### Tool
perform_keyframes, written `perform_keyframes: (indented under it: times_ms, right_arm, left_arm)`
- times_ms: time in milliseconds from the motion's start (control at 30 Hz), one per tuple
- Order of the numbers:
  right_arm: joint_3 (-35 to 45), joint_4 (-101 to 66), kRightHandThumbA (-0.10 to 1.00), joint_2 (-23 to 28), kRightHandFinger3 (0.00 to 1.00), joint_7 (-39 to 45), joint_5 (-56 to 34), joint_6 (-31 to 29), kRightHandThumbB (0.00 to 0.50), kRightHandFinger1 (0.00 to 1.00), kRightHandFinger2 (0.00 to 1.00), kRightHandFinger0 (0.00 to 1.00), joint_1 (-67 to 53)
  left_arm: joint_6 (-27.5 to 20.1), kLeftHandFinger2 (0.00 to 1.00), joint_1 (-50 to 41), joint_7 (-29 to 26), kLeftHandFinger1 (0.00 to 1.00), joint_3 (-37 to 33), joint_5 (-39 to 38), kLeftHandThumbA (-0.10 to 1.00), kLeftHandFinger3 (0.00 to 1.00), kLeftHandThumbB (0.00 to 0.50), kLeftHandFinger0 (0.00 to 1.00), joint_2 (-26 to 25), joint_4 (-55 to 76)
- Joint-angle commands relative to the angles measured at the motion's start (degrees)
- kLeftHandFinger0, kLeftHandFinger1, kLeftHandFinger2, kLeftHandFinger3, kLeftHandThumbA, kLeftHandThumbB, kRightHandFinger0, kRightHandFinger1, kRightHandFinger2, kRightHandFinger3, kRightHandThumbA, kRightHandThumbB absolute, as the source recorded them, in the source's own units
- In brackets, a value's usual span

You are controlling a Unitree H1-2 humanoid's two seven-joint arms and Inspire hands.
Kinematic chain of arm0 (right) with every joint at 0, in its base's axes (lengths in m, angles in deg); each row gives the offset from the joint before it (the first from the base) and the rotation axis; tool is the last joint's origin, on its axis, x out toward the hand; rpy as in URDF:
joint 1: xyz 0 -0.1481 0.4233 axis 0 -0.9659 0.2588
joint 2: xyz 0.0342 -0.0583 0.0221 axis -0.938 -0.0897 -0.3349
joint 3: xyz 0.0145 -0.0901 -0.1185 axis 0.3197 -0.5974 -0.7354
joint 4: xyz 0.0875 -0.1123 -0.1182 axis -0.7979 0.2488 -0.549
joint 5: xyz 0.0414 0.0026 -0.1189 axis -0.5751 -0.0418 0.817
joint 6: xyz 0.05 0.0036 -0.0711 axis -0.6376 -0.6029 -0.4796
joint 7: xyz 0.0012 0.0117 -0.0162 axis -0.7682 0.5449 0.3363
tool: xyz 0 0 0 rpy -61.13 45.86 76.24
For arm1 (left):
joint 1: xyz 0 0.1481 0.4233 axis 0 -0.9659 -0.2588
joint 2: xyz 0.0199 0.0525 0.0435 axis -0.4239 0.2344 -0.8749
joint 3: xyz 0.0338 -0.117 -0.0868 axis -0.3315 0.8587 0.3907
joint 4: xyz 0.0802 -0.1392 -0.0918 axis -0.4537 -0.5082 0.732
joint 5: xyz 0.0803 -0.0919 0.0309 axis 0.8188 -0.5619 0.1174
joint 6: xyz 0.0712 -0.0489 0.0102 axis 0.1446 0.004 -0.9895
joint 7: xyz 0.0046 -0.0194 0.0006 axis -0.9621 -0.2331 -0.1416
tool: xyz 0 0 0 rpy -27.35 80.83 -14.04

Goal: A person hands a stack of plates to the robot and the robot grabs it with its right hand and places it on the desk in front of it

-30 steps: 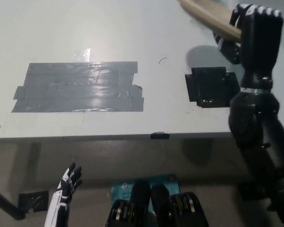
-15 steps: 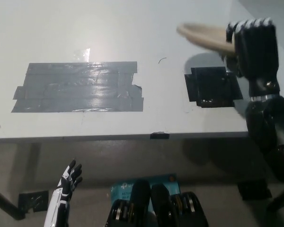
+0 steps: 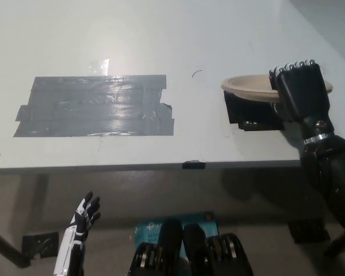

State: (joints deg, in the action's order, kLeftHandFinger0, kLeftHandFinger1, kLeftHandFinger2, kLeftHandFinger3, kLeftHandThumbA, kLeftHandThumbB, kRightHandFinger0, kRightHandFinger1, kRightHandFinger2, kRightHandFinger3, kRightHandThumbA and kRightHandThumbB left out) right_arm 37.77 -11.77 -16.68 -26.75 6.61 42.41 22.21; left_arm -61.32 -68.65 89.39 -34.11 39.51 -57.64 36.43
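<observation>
A beige stack of plates (image 3: 250, 87) hangs level just above the small black tape patch (image 3: 247, 112) at the right of the white desk (image 3: 161, 34). My black right hand (image 3: 299, 92) is shut on the stack's near right rim and covers that part of it. My white left hand (image 3: 83, 219) rests low at the lower left, below the desk's front edge, with its fingers apart and nothing in it.
A large grey tape patch (image 3: 95, 106) lies on the desk's left half. A small black tape tab (image 3: 194, 165) marks the desk's front edge. Below the edge there is floor with a blue object (image 3: 155, 227) and a dark bracket (image 3: 40, 244).
My right hand has come down and toward me with the stack of plates, from the picture's top right to just over the small black patch. The left hand has stayed put.
</observation>
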Motion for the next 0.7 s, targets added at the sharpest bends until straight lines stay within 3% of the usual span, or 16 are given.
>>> perform_keyframes:
  times_ms: [0, 33, 67, 100, 133, 167, 200, 233, 333, 433, 567, 667]
  right_arm:
    - [0.9, -5.0, 0.96, 0.7, 0.09, 8.0, -2.4, 0.6, 0.075, 0.01, 0.05, 0.00, 2.2]
    - [1.7, -6.8, 0.98, 0.6, 0.10, 11.8, -4.1, 1.4, 0.082, 0.01, 0.06, 0.00, 1.6]
    - [2.6, -9.9, 1.00, 0.5, 0.21, 17.0, -6.1, 3.7, 0.149, 0.08, 0.16, 0.03, 1.0]
    - [3.8, -14.7, 1.00, 0.5, 0.64, 25.3, -10.5, 6.5, 0.292, 0.40, 0.55, 0.29, 0.4]
    - [4.4, -17.3, 1.00, 0.6, 0.90, 29.7, -13.1, 7.7, 0.444, 0.73, 0.86, 0.59, 0.1]
    - [4.7, -21.2, 0.97, 1.3, 1.00, 35.9, -16.8, 9.5, 0.375, 0.96, 1.00, 0.87, -0.2]
    - [4.4, -23.2, 1.00, 2.0, 1.00, 39.8, -18.7, 10.6, 0.405, 1.00, 1.00, 1.00, -0.1]
    - [4.4, -24.9, 1.00, 2.5, 1.00, 42.8, -21.0, 11.6, 0.447, 1.00, 1.00, 1.00, 0.0]
    - [5.4, -31.3, 1.00, 3.6, 1.00, 50.4, -30.5, 14.2, 0.498, 1.00, 1.00, 1.00, 0.1]
    - [6.2, -36.9, 1.00, 4.3, 1.00, 53.4, -36.4, 15.7, 0.497, 1.00, 1.00, 1.00, 0.0]
    - [6.2, -42.7, 1.00, 5.4, 1.00, 57.1, -39.2, 19.1, 0.469, 1.00, 1.00, 1.00, 0.3]
    - [5.6, -45.6, 1.00, 6.4, 1.00, 59.8, -39.8, 21.2, 0.474, 1.00, 1.00, 1.00, 0.2]
  left_arm:
    - [0.1, 1.00, 0.4, -0.1, 1.00, 0.1, 0.4, 1.00, 1.00, 0.172, 1.00, -0.5, 1.6]
    - [0.2, 1.00, 0.4, -0.1, 1.00, 0.0, 0.4, 1.00, 1.00, 0.173, 1.00, -0.5, 1.6]
    - [0.2, 1.00, 0.4, -0.1, 1.00, 0.0, 0.3, 1.00, 1.00, 0.174, 1.00, -0.5, 1.5]
    - [0.4, 1.00, 0.5, 0.0, 1.00, 0.0, 0.1, 1.00, 1.00, 0.178, 1.00, -0.5, 1.7]
    - [0.5, 1.00, 0.5, 0.1, 1.00, 0.0, 0.1, 1.00, 1.00, 0.178, 1.00, -0.5, 1.8]
    - [0.5, 1.00, 0.6, 0.1, 1.00, 0.0, 0.4, 1.00, 1.00, 0.180, 1.00, -0.6, 1.6]
    - [0.6, 1.00, 0.6, 0.0, 1.00, 0.0, 0.5, 1.00, 1.00, 0.180, 1.00, -0.6, 1.6]
    - [0.7, 1.00, 0.6, -0.1, 1.00, 0.0, 0.6, 1.00, 1.00, 0.180, 1.00, -0.6, 1.7]
    - [0.5, 1.00, 0.7, 0.0, 1.00, 0.0, 0.6, 1.00, 1.00, 0.176, 1.00, -0.7, 1.6]
    - [0.3, 1.00, 0.8, -0.3, 1.00, 0.0, 1.0, 1.00, 1.00, 0.172, 1.00, -0.6, 1.5]
    - [1.0, 1.00, 0.9, -0.2, 1.00, 0.0, 0.7, 1.00, 1.00, 0.176, 1.00, -0.6, 1.7]
    - [0.9, 1.00, 0.9, -0.3, 1.00, 0.0, 1.1, 1.00, 1.00, 0.172, 1.00, -0.7, 1.7]
